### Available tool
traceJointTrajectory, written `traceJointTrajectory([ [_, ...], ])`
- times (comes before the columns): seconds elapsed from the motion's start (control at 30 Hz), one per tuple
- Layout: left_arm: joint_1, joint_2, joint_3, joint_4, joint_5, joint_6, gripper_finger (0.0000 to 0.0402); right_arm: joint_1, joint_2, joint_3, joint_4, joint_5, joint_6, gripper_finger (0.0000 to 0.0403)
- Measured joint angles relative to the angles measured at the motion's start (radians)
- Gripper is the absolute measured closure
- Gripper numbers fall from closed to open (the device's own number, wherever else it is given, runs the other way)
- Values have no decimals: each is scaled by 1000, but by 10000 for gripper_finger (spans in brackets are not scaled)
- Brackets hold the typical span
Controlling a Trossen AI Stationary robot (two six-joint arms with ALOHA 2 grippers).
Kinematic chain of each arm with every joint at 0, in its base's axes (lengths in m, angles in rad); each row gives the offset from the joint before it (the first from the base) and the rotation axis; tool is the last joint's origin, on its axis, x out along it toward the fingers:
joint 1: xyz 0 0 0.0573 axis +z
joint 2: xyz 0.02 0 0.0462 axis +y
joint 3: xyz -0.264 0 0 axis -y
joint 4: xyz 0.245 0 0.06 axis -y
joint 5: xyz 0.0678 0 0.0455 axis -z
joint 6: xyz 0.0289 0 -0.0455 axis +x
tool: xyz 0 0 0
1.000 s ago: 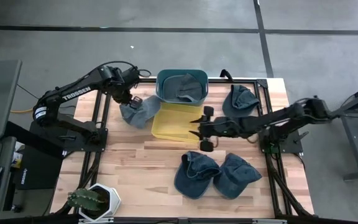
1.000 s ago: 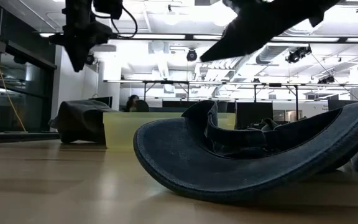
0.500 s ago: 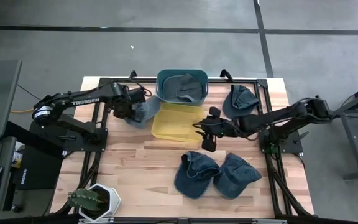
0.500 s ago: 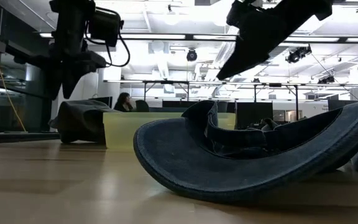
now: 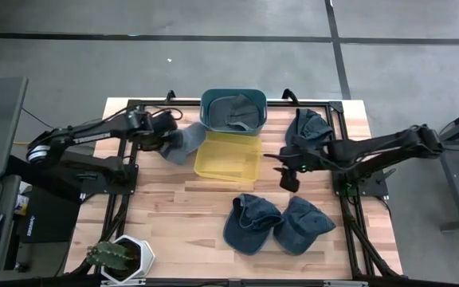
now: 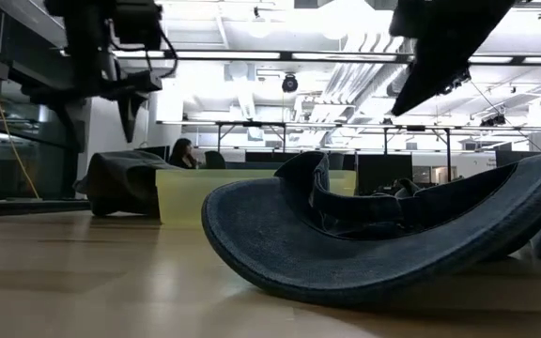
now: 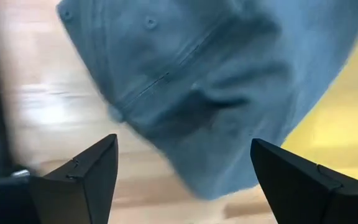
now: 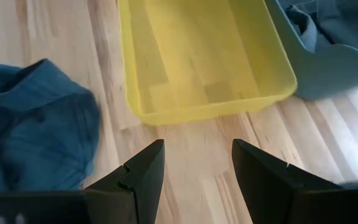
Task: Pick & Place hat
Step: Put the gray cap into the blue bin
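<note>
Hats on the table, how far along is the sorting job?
One blue denim hat sits in the teal bin. The left gripper, open, hovers over a grey-blue hat beside the yellow tray, which is empty. Four blue hats remain on the table.

So the counter [image 5: 174, 207] is a light wood butcher-block top with a black metal frame running over it. Sitting on it: a yellow tray [image 5: 228, 156] around the middle, and a teal bin [image 5: 210, 99] touching its far edge, with a hat inside. One denim hat [image 5: 180, 143] lies just left of the tray, its edge overlapping the tray rim, another one [image 5: 307, 127] is off to the right, and two more [image 5: 253, 222] [image 5: 303, 225] sit side by side near the front. A small potted cactus [image 5: 123, 255] is at the front left corner.
</note>
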Motion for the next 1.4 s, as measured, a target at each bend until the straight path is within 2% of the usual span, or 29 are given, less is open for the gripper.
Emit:
traceJointTrajectory([
  [0.23,0,-176,-166,157,-69,-241,94,0,-139,0,-89,7,-2,220],
  [0.47,0,-200,-234,164,-120,-423,94,0,-210,0,-165,42,-3,220],
  [0.73,0,-148,-293,179,-163,-526,94,0,-218,0,-181,46,-4,220],
  [1.1,0,-57,-398,453,-191,-585,94,0,-217,0,-181,52,-12,220],
  [1.4,0,7,-414,634,-252,-579,94,0,-217,0,-181,52,-8,220],
])
